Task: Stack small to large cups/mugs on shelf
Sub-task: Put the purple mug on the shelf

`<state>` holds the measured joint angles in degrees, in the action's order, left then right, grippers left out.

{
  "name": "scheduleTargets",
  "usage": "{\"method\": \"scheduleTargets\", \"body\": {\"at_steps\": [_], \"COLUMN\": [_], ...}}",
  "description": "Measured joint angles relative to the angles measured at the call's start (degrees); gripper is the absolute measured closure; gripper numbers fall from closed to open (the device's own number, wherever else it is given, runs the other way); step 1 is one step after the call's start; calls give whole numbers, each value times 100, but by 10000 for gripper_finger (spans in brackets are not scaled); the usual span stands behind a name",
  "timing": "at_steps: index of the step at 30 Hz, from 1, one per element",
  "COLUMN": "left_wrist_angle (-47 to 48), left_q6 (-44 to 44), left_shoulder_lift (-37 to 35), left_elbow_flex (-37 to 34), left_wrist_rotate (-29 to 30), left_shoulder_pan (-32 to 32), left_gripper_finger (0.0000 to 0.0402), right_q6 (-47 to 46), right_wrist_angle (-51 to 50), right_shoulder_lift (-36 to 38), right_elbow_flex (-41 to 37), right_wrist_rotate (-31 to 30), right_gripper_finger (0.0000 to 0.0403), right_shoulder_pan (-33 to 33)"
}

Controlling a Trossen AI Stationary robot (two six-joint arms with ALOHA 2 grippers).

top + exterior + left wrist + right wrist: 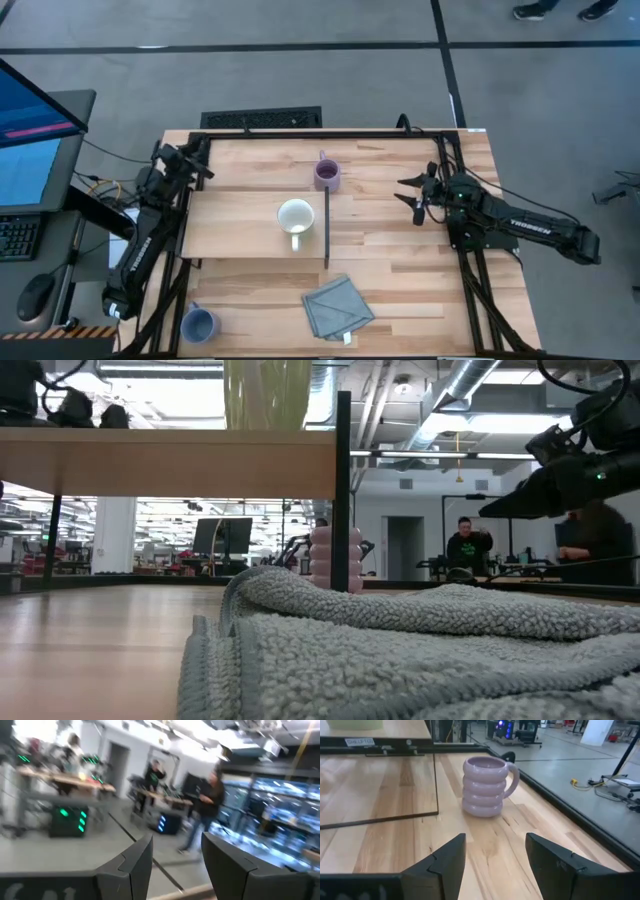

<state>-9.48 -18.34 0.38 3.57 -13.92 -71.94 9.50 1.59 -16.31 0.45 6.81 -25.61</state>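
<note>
Shelf [240, 215] lies on the tabletop [400, 270] with its dark upright panel [327, 225] along the right edge. White mug [295, 220] stands on the shelf beside the panel. Purple mug [486, 786] stands on the tabletop just beyond the panel's far end. Blue-grey mug [199, 324] sits at the near left corner, well apart. Grey cloth [338, 307] lies near the front edge and blocks the lower right part of the low view. Right gripper [495, 860] hovers with fingers spread, empty, facing the purple mug. Left gripper [177, 860] is raised at the far left corner, fingers parted, empty.
</note>
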Motion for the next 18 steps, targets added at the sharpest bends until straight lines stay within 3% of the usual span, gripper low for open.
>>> {"method": "scheduleTargets", "body": {"at_steps": [7, 18], "left_wrist_angle": [367, 345], "left_q6": [51, -139], "left_shoulder_lift": [0, 90], "left_elbow_flex": [0, 2], "left_wrist_rotate": [-1070, -1634], "left_shoulder_pan": [0, 1], "left_gripper_finger": [242, 242], "right_q6": [-2, 0], "right_wrist_angle": [3, 6], "right_shoulder_lift": [-23, -23], "right_elbow_flex": [0, 2], "right_wrist_rotate": [15, 15], "right_gripper_finger": [173, 173], "right_shoulder_pan": [-2, -2]}}
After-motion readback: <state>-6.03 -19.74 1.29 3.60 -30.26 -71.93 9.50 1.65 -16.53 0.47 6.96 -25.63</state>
